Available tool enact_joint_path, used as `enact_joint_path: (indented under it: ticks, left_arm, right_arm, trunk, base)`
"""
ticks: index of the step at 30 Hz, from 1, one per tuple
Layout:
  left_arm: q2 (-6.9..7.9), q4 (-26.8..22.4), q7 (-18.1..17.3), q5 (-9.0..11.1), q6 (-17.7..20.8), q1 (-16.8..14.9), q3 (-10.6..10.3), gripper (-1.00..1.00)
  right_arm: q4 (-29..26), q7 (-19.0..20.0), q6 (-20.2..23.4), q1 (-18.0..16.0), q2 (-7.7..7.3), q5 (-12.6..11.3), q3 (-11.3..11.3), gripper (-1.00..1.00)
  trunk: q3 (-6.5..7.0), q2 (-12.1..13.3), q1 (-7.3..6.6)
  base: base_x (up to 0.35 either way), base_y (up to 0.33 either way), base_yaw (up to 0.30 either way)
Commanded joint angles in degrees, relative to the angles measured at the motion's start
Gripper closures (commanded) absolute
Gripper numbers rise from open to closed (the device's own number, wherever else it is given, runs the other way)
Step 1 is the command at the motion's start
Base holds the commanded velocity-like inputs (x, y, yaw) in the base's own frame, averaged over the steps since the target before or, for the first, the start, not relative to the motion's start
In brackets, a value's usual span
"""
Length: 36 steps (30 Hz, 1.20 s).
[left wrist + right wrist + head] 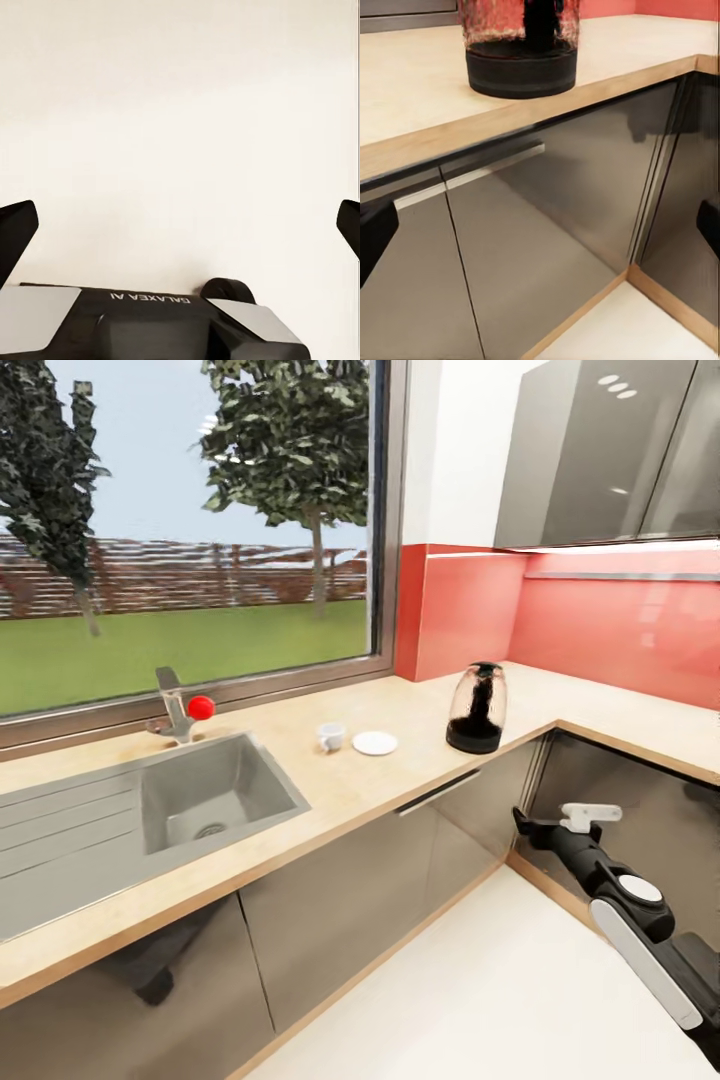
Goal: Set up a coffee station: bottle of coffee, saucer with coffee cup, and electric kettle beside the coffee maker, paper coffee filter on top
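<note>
The electric kettle [477, 708] stands on the countertop [340, 790] near the inner corner, clear glass on a black base. Left of it lie the saucer [375, 743] and the coffee cup [331, 736], side by side, the cup off the saucer. My right gripper [552, 822] hangs open below the counter edge, in front of the cabinets. In its wrist view the kettle [520, 45] sits above and ahead, fingers [375, 232] spread wide. My left gripper [180, 232] is open over pale floor. The coffee maker, bottle of coffee, paper filter and kitchen shelf are out of view.
A steel sink [215, 790] with a faucet [178, 715] and red knob [201, 707] occupies the counter's left. Dark grey cabinet doors [400, 880] run below, turning a corner at right. Red backsplash [600, 630] and wall cabinets [600, 450] stand behind. White floor [500, 990] lies open.
</note>
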Motion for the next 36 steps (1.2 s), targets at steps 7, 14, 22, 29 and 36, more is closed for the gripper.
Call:
enact_joint_path:
  ticks: [7, 14, 22, 29, 36]
  left_arm:
    - [0.02, 0.0, -0.2, 0.5, -0.1, 0.0, -0.5, -1.0]
    - [0.02, 0.0, -0.2, 0.5, -0.1, 0.0, -0.5, -1.0]
    - [0.02, 0.0, -0.2, 0.5, -0.1, 0.0, -0.4, -1.0]
    - [0.02, 0.0, -0.2, 0.5, -0.1, 0.0, -0.4, -1.0]
    - [0.02, 0.0, -0.2, 0.5, -0.1, 0.0, -0.4, -1.0]
  right_arm:
    - [-0.1, -0.5, 0.1, -0.1, 0.06, -0.4, 0.2, -1.0]
    - [-0.1, -0.5, 0.1, -0.1, 0.07, -0.4, 0.2, -1.0]
    - [-0.1, -0.3, 0.0, -0.1, 0.08, -0.4, 0.2, -1.0]
    - [-0.2, 0.0, 0.0, -0.1, 0.08, -0.5, 0.1, -1.0]
    - [-0.2, 0.0, 0.0, -0.1, 0.08, -0.5, 0.2, -1.0]
  trunk:
    - [-0.05, 0.0, 0.01]
    - [0.07, 0.0, 0.01]
    - [0.24, 0.0, 0.01]
    - [0.27, 0.0, 0.01]
    - [0.27, 0.0, 0.01]
  base:
    - [0.146, -0.291, 0.023]
    - [0.076, -0.118, 0.214]
    - [0.01, -0.084, 0.241]
    - [0.001, -0.254, 0.046]
    - [0.0, -0.156, 0.001]
